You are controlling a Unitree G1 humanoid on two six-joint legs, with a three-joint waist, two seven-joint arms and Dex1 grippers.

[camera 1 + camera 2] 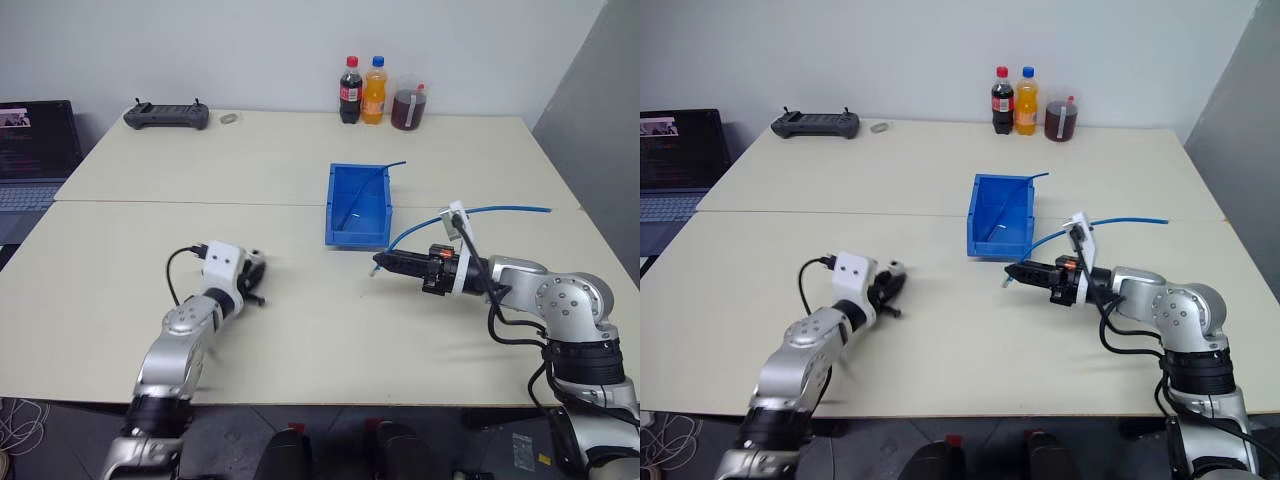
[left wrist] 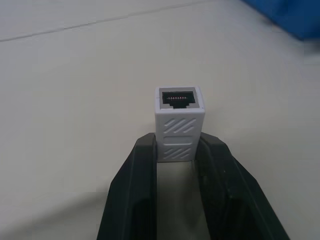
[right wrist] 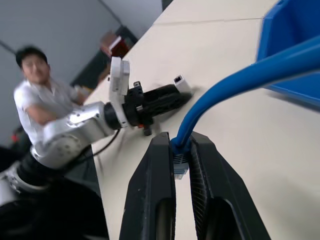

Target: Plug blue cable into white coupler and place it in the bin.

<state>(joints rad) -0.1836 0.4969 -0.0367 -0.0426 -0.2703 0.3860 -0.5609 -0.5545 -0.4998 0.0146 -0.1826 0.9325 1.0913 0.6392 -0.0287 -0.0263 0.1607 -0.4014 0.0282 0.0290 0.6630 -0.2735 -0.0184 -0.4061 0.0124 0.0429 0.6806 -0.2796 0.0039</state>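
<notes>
The white coupler [image 2: 179, 122] sticks out from between my left gripper's [image 2: 179, 142] black fingers, which are shut on its lower half, its dark socket facing up. That gripper [image 1: 258, 272] is low over the near-left table, pointing right. My right gripper [image 1: 385, 263] points left toward it, a hand's length apart, shut on the blue cable [image 1: 500, 211] just behind its clear plug. The cable arcs back over my right wrist and stretches right in the air. The blue bin [image 1: 355, 238] stands just beyond the gap between the grippers.
A second blue cord [image 1: 392, 167] pokes over the bin's far right corner. At the table's back stand two soda bottles [image 1: 362, 92] and a jar [image 1: 408, 103]. A black controller [image 1: 166, 116] lies at the back left, and a laptop [image 1: 35, 150] sits beside the table. A person [image 3: 37, 95] sits to my left.
</notes>
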